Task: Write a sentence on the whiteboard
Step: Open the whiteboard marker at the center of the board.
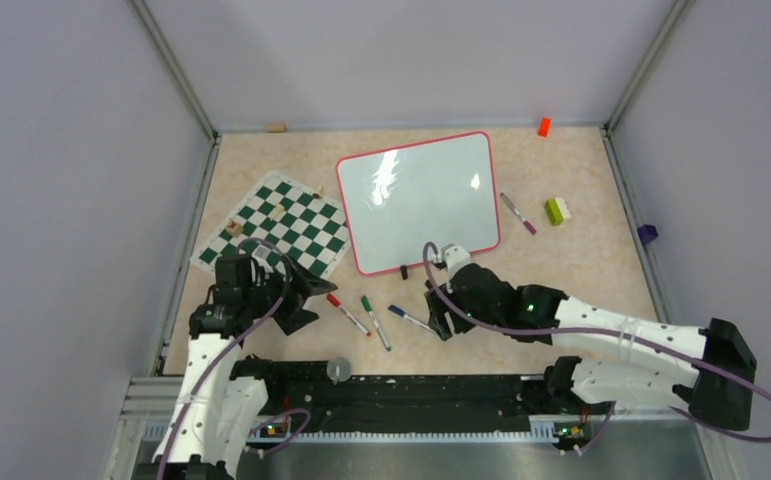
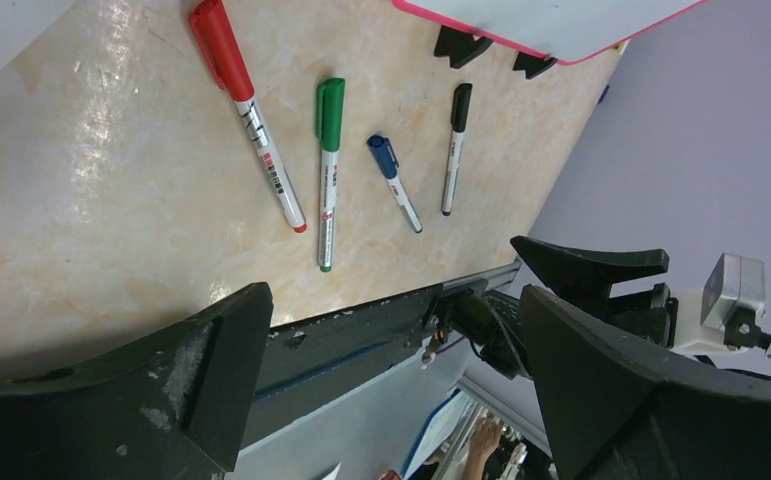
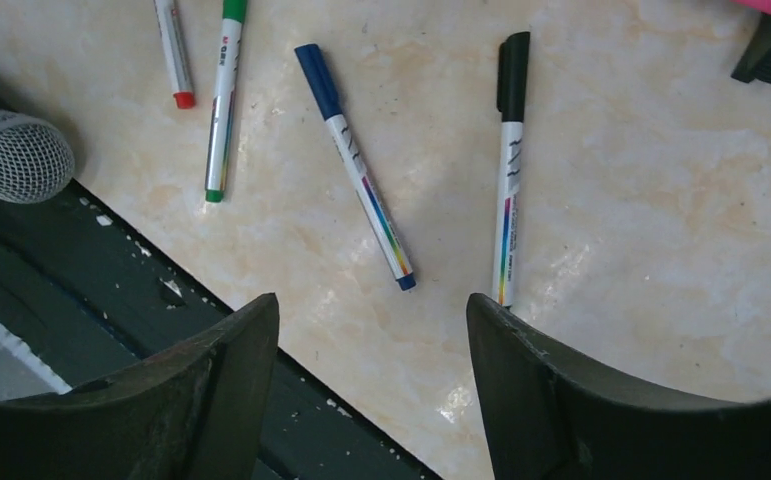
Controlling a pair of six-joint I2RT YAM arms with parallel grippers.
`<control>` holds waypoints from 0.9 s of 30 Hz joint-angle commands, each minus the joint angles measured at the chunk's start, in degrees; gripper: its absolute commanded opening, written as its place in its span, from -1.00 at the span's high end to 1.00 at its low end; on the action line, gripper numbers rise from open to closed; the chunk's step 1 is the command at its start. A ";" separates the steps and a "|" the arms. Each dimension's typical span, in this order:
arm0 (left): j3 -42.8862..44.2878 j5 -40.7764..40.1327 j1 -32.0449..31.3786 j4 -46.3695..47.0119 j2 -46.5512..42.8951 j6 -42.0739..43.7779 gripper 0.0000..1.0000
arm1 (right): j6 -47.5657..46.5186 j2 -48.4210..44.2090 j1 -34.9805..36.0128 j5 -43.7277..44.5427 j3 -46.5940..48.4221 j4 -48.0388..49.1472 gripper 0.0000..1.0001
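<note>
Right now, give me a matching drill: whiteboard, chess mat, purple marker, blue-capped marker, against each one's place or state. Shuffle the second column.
Column 1
1. whiteboard
2. chess mat
3. purple marker
4. blue-capped marker

Column 2
A. right of the whiteboard, next to the green-and-white block
B. mid-table, no writing visible
C. left of the whiteboard
D. between the green-capped marker and the black-capped marker

Pairs: 1-B, 2-C, 3-A, 4-D

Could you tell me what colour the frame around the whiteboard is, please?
Pinkish red, all round the whiteboard; the top external view shows it best.
</note>
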 commanded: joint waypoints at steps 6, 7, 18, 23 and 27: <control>-2.80 -0.16 -4.18 8.08 2.80 -1.71 -0.97 | -5.63 11.15 8.02 8.88 -0.58 12.32 -0.15; -2.48 -0.21 -4.50 8.21 3.04 -2.01 -0.97 | -6.04 12.07 8.06 8.47 -0.75 13.03 -0.13; -0.85 -0.90 -7.52 6.49 2.37 -3.11 -0.94 | -5.83 20.85 8.10 6.74 -3.26 18.07 0.28; -1.20 -1.69 -8.47 7.08 1.89 -4.68 -0.93 | -5.39 23.47 8.08 5.36 -4.31 18.26 0.33; -1.10 -2.67 -10.17 9.31 3.40 -6.37 -0.93 | -4.25 25.28 8.03 5.96 -4.19 16.40 0.61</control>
